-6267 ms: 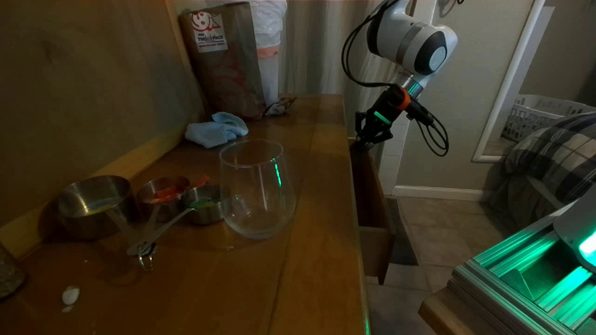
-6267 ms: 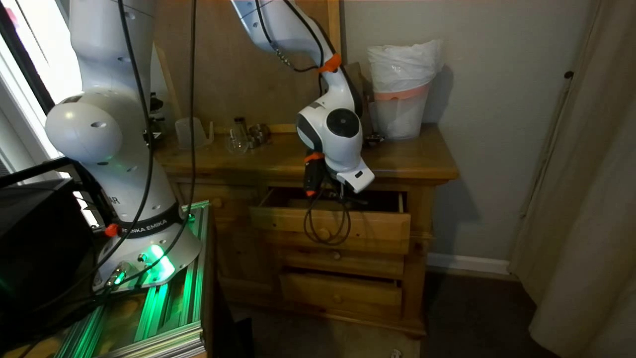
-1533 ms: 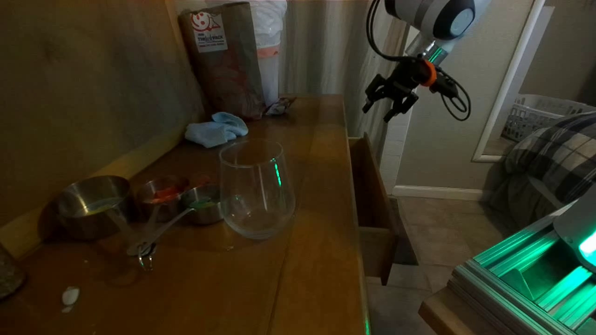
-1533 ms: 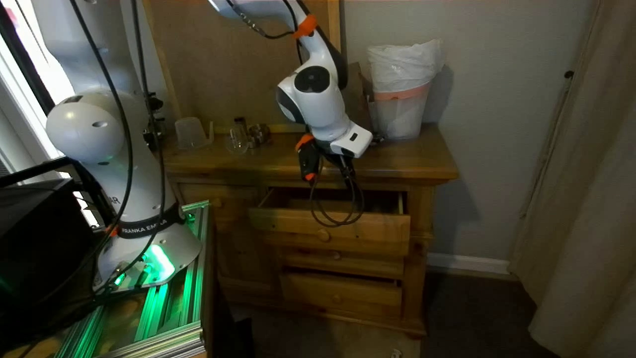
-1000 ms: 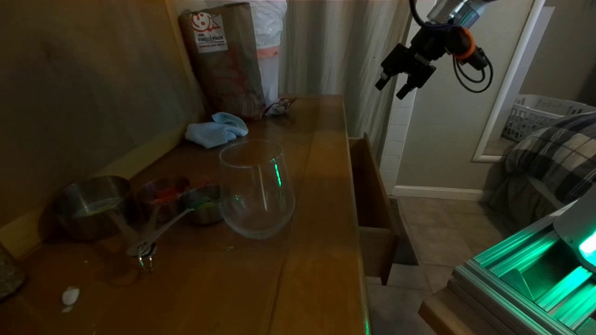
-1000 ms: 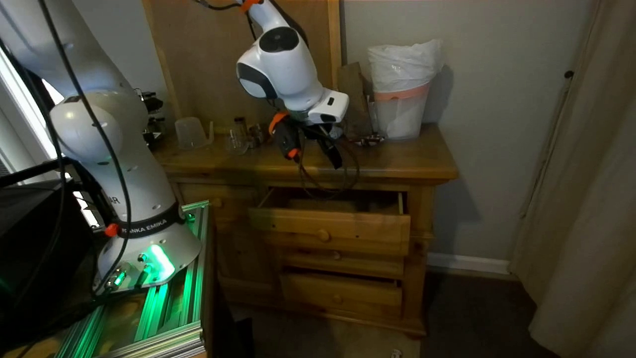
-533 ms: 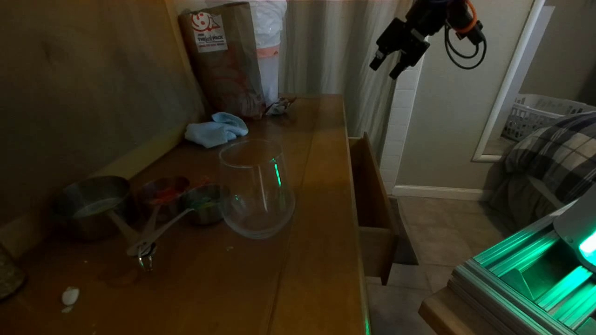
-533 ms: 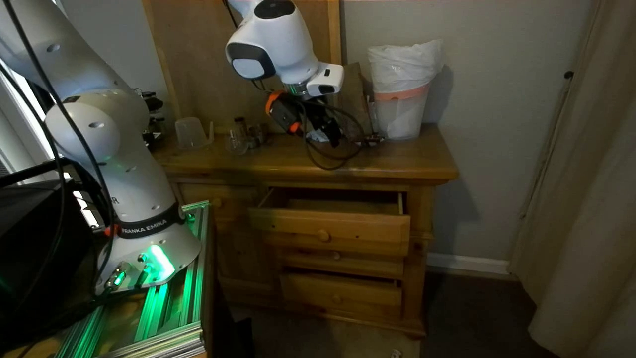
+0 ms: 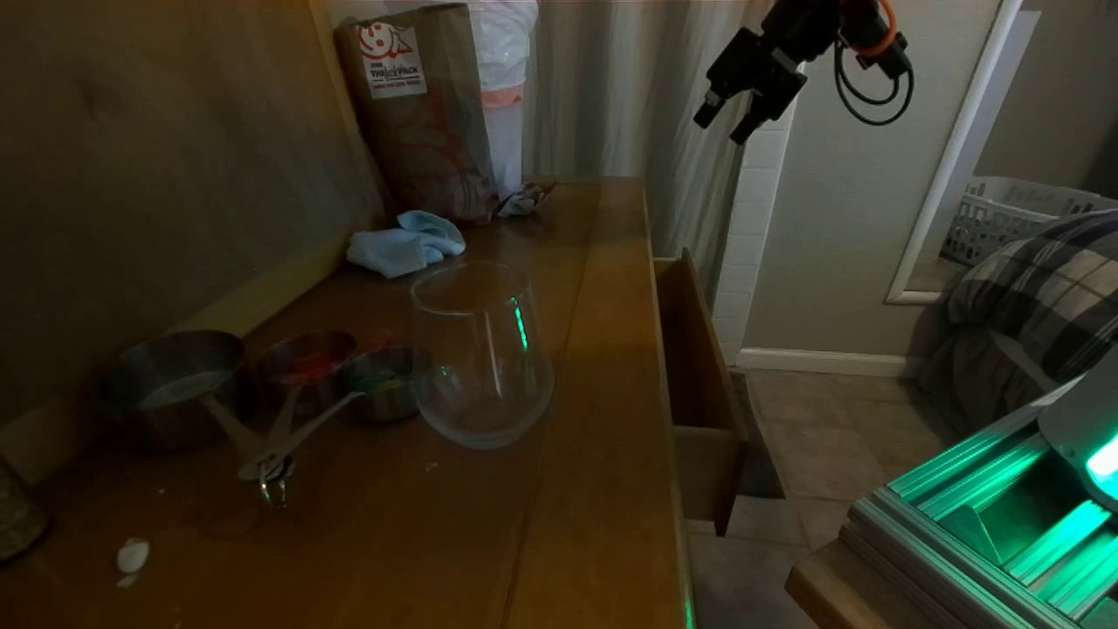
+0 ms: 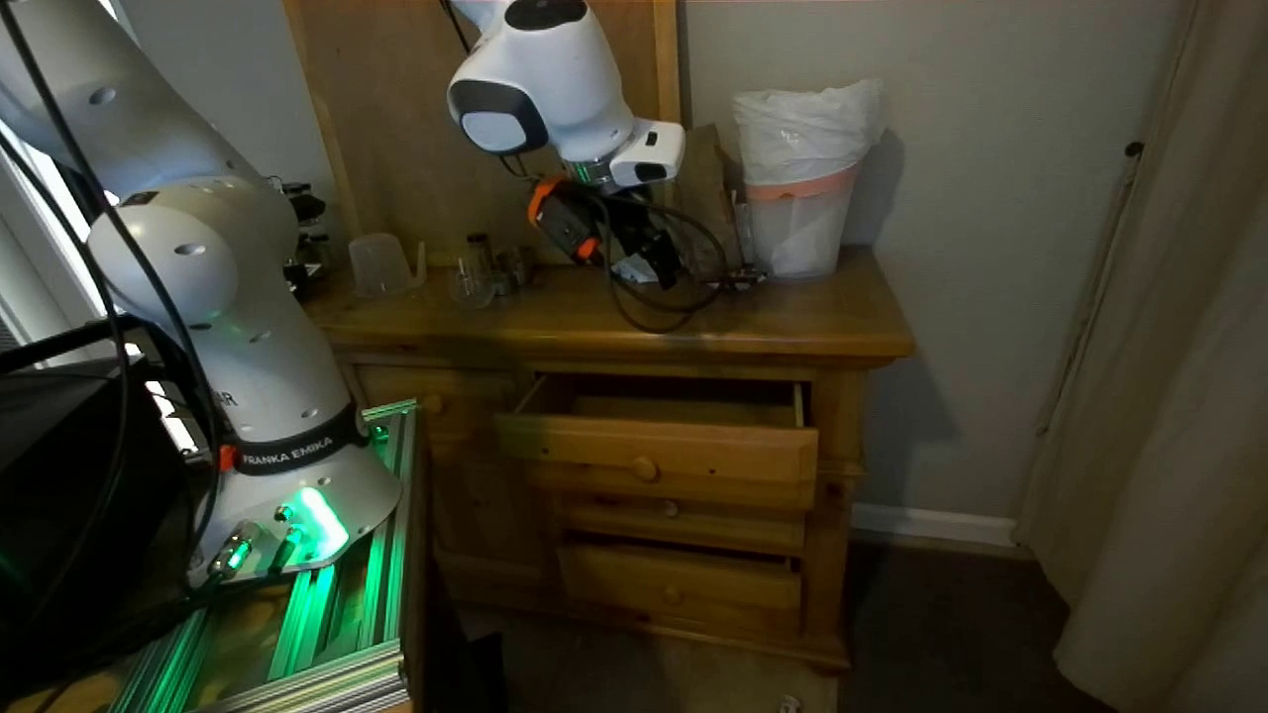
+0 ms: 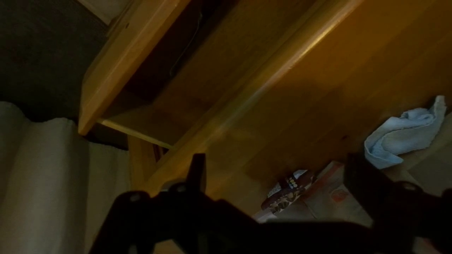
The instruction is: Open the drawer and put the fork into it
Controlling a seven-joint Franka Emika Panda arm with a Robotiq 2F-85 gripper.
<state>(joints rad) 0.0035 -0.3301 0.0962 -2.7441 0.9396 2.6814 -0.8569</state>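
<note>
The brown wooden drawer (image 9: 706,467) stands pulled out of the cabinet, its front (image 10: 723,465) with a round knob facing the robot. In the wrist view the drawer (image 11: 118,70) lies below me at upper left, its inside mostly dark. A thin curved line shows in that dark inside; I cannot tell whether it is the fork. No fork can be made out elsewhere. My gripper (image 9: 721,127) hangs high over the drawer and the cabinet's front edge, tilted down. It is open, fingers (image 11: 198,169) wide apart with nothing between them.
On the cabinet top (image 9: 603,524) stand a clear glass (image 9: 485,376) and measuring cups (image 9: 175,393). Farther along are a light blue cloth (image 9: 406,246), a brown paper bag (image 9: 428,148), a wrapper (image 11: 287,190) and a bagged bin (image 10: 807,188). A lower drawer (image 10: 684,589) is slightly out.
Several seconds ago my gripper was down at the drawer; it has since risen and drawn back with its fingers spread. Over the last half second it hardly moves. The drawer stays out.
</note>
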